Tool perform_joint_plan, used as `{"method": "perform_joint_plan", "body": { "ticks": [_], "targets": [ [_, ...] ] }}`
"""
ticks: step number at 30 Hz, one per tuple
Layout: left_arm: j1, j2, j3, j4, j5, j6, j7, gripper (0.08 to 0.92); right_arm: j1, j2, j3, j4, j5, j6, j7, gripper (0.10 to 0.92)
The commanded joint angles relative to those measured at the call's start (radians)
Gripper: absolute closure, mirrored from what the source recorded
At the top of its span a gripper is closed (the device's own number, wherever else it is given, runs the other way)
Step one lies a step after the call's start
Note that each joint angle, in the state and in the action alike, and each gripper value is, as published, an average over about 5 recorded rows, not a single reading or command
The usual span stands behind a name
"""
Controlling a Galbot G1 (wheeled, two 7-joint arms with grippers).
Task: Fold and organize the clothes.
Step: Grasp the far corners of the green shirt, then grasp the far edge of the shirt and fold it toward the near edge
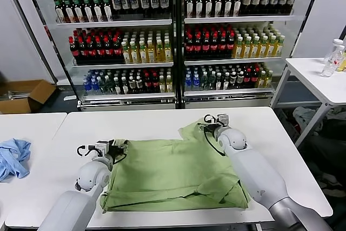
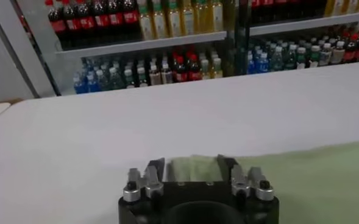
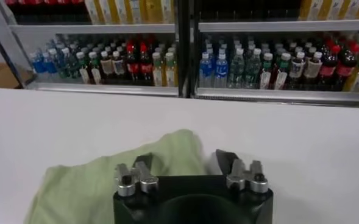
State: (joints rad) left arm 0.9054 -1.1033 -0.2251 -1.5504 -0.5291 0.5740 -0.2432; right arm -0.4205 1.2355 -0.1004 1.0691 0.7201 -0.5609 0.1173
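Observation:
The light green polo shirt lies spread on the white table, with a folded layer along its near edge. Its collar, buttons and printed patch do not show. My left gripper is open at the shirt's far left corner. In the left wrist view the fabric edge lies between the spread fingers. My right gripper is open at the far right corner, which is bunched up. In the right wrist view the green fabric lies between and beyond the fingers.
A light blue garment lies on a second table at the left. Glass-fronted coolers full of bottles stand behind the table. A small white table with bottles stands at the far right. A cardboard box sits on the floor at the left.

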Motion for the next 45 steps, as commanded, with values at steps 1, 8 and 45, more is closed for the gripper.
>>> {"method": "perform_joint_plan", "body": {
  "ticks": [1,8,45],
  "targets": [
    [0.081,-0.008,0.002,-0.034,-0.023,0.003,0.017,0.542,0.001,-0.004,-0.045,-0.017,0.052,-0.015,-0.014,0.518],
    [0.129,0.008,-0.051,-0.082,-0.080,-0.012,0.041,0.741,-0.036,-0.034,-0.049,0.082,0.050,0.040,-0.024,0.717],
    [0.574,0.050,-0.299,-0.658,-0.159,0.003,0.039,0.912,-0.868,-0.322,0.505,1.062,0.082,0.095,0.073,0.920]
  ]
}}
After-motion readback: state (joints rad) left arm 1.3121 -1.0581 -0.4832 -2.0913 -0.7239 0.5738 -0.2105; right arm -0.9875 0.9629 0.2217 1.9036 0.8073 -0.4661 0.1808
